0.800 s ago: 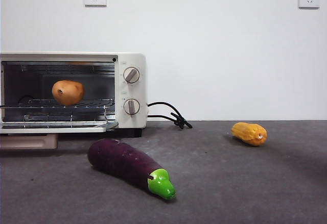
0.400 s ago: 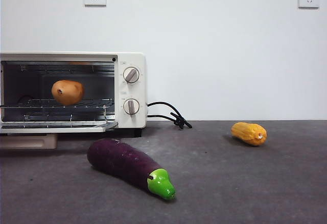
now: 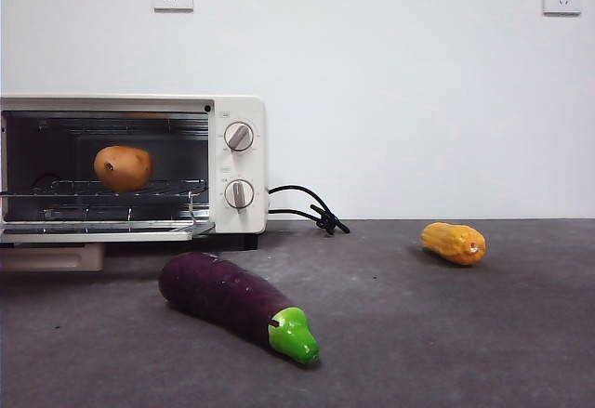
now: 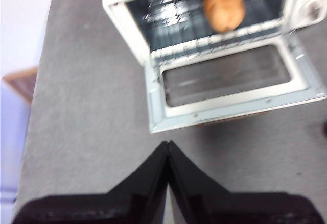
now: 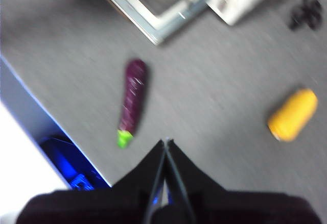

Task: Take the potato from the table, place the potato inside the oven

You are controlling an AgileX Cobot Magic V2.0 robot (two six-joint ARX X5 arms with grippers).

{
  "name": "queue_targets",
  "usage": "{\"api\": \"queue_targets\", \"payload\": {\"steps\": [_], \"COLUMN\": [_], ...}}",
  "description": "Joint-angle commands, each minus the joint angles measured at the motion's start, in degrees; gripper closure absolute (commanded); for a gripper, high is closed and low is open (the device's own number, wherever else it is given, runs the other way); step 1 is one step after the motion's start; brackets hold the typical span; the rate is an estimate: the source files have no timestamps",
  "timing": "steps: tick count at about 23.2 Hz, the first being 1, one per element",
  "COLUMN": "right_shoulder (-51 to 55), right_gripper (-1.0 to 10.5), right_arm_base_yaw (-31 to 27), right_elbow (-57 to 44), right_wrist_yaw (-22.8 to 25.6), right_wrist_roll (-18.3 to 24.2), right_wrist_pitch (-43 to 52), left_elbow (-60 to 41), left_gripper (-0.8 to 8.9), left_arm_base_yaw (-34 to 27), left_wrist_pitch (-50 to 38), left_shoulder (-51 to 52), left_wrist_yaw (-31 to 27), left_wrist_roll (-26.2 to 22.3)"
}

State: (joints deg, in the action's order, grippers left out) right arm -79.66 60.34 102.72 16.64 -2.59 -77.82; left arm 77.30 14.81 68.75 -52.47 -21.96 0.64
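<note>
The orange-brown potato (image 3: 122, 167) lies on the wire rack inside the cream-white oven (image 3: 238, 120), whose glass door (image 3: 98, 232) hangs open and flat. The left wrist view looks down on the potato (image 4: 224, 7) in the oven (image 4: 153, 40) from above the grey table (image 4: 82, 106). My left gripper (image 4: 167, 145) is shut and empty, held high and back from the open door (image 4: 230, 89). My right gripper (image 5: 165, 142) is shut and empty too, high above the table near its front edge. Neither arm shows in the front view.
A purple eggplant (image 3: 232, 301) with a green tip lies in front of the oven; its purple body (image 5: 133, 99) also shows below the right wrist. A yellow corn cob (image 3: 453, 243) sits to the right. The oven's black cord (image 3: 311, 208) trails behind.
</note>
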Motion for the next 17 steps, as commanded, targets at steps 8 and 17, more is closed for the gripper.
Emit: {"api": "queue_targets", "payload": {"steps": [8,17], "right_shoulder": [32.92,50.58], "right_gripper": [9.5,9.5], "right_arm_base_yaw": [-0.02,0.07], "right_elbow": [-24.90,-31.69], "right_wrist_yaw": [9.16,19.37], "right_wrist_roll": [-8.57,-17.03], "right_wrist_pitch": [10.21,-0.63], "left_elbow": [-0.09,-0.09], "left_gripper": [8.22,8.22], "left_arm_base_yaw": [-36.48,-39.85], "left_wrist_pitch": [-7.78,-6.91], "left_shoulder": [-16.13,-35.56], "left_wrist_yaw": [42.01,38.53], "left_wrist_roll": [-2.40,-2.80]}}
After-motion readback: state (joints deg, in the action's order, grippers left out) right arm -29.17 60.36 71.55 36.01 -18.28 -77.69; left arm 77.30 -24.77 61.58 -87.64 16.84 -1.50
